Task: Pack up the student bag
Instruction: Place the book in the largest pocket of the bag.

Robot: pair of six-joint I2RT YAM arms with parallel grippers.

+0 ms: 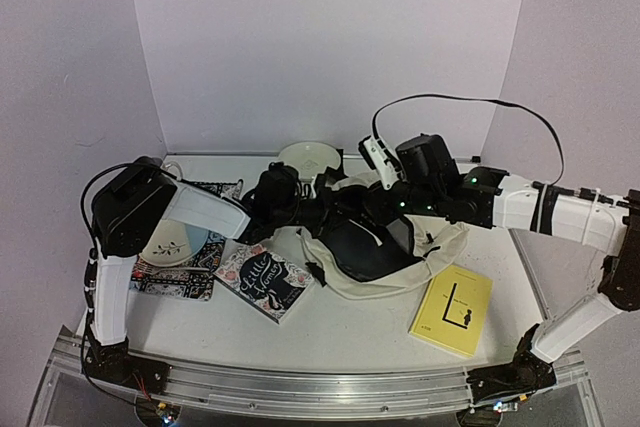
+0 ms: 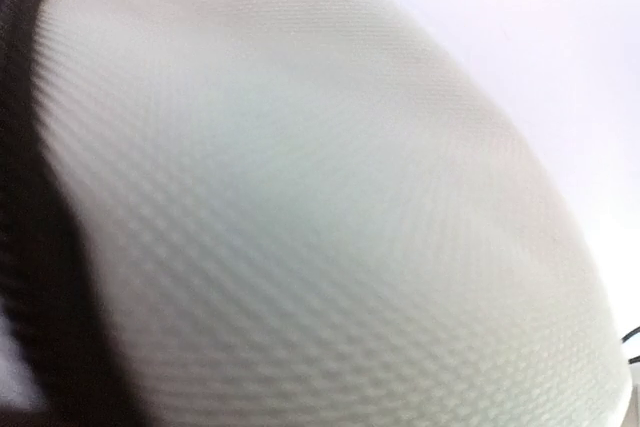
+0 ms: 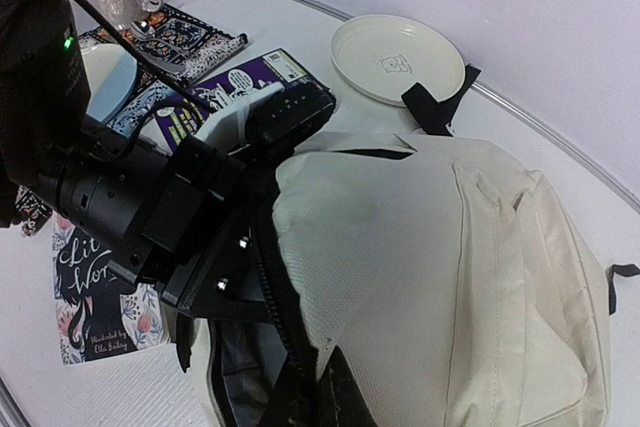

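Student bag (image 2: 330,207) closest; left gripper (image 3: 258,252), right gripper (image 3: 318,402) pinch opening, arms outstretched.

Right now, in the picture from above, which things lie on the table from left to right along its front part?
patterned mat → dark book → cream bag → yellow book

On counter (image 1: 340,335): bag (image 1: 365,285) centre; plate (image 1: 310,159) behind it; left book (image 1: 262,282) beside; right book (image 1: 452,309) front-right; dish (image 1: 175,242) on placemat (image 1: 172,283) far left.
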